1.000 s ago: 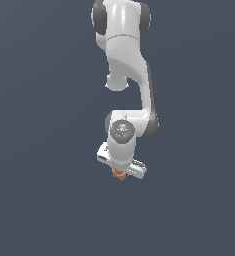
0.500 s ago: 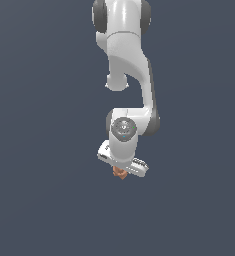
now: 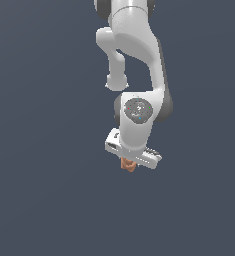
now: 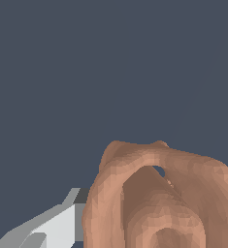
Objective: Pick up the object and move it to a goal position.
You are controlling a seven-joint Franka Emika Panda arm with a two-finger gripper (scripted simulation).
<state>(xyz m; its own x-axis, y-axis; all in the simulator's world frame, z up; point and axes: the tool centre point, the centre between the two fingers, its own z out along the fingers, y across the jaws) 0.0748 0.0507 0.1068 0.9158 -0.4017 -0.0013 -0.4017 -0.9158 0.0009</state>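
Observation:
The object [image 3: 128,165] is a small orange-brown lumpy thing that peeks out just below the white hand of my arm in the exterior view. It fills much of the wrist view [image 4: 154,198], showing folded, swirl-like lobes. My gripper [image 3: 130,163] sits right over it, with the hand hiding most of it. In the wrist view one grey-white finger [image 4: 52,225] lies against the object's side; the other finger is hidden behind the object. The gripper looks shut on the object.
The white arm [image 3: 134,55] comes down from the top of the exterior view. All around is plain dark grey-blue ground [image 3: 39,150].

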